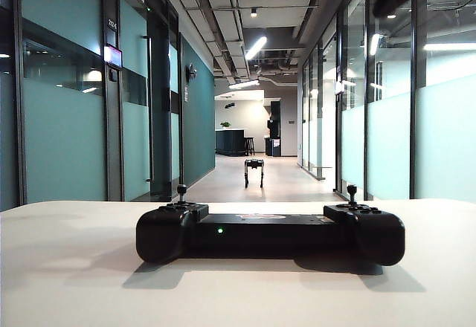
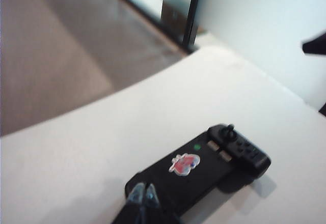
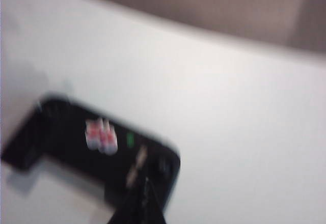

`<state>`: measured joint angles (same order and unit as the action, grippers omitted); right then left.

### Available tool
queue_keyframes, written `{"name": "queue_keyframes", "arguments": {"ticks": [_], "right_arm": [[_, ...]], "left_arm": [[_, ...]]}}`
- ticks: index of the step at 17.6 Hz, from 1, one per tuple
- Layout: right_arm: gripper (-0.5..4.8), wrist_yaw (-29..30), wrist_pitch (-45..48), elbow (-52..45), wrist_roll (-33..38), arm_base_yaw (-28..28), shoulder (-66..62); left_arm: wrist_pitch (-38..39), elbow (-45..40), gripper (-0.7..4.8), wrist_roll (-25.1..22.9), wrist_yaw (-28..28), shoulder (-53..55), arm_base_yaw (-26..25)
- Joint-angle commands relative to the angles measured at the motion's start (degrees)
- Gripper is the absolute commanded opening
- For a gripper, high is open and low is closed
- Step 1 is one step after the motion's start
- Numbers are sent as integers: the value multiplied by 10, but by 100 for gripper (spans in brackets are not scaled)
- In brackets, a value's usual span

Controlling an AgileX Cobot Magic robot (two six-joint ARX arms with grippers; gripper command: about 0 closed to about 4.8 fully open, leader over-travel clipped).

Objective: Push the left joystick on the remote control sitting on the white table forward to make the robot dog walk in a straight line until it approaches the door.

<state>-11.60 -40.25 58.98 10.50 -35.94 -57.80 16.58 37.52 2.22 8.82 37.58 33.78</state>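
Black and wide, the remote control (image 1: 271, 233) is lying on the white table (image 1: 67, 275), its left joystick (image 1: 181, 192) standing upright. The robot dog (image 1: 254, 171) is standing far down the corridor. The left gripper (image 2: 142, 195) is hovering over the remote's left end, fingers pressed together. The right gripper (image 3: 144, 193), blurred, is hanging pinched over the right end.

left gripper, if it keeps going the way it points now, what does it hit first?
Probably not the remote control: the left gripper, shut, points over and beyond the controller on the white table. Its height above the controller is unclear.
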Motion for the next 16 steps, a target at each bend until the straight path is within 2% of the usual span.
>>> {"name": "queue_keyframes", "arguments": {"ticks": [1,8,10,16], "right_arm": [[-5,-3,50,-15,-9,0,27],[-5,-3,48,-16,-9,0,28],[-5,-3,48,-16,-9,0,28],[-5,-3,49,-16,-9,0,28]], "left_arm": [[-60,-56,-5,-3,4,-47,0],[-157,-198,-5,-3,-31,-164,0],[-173,-232,-5,0,-63,-195,0],[-176,-260,-5,-2,-99,-262,0]]}}
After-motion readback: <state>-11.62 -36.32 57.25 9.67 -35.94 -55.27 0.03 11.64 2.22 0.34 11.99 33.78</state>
